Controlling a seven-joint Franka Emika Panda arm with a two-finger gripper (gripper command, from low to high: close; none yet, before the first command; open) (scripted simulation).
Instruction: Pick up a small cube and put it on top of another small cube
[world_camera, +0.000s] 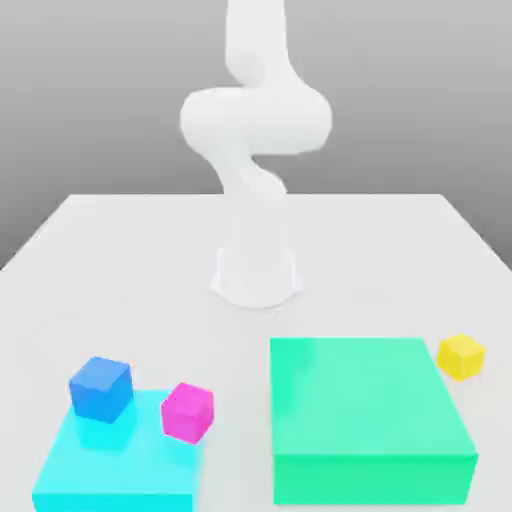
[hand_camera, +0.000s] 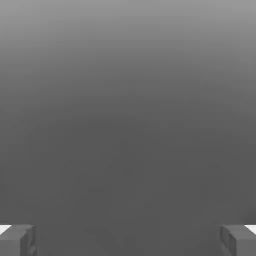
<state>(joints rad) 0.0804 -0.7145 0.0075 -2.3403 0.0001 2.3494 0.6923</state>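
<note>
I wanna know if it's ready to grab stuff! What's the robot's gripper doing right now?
Gripper: open, jaws wide apart, holding nothing.

A white table (world_camera: 350, 240) carries a wide green block (world_camera: 355, 395) and, toward the exterior view's left, a cyan block (world_camera: 125, 450). The small yellow cube (world_camera: 461, 357) lies near the green block, toward the exterior view's right.

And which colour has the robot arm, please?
The arm is plain white, best seen in the exterior view.
</note>
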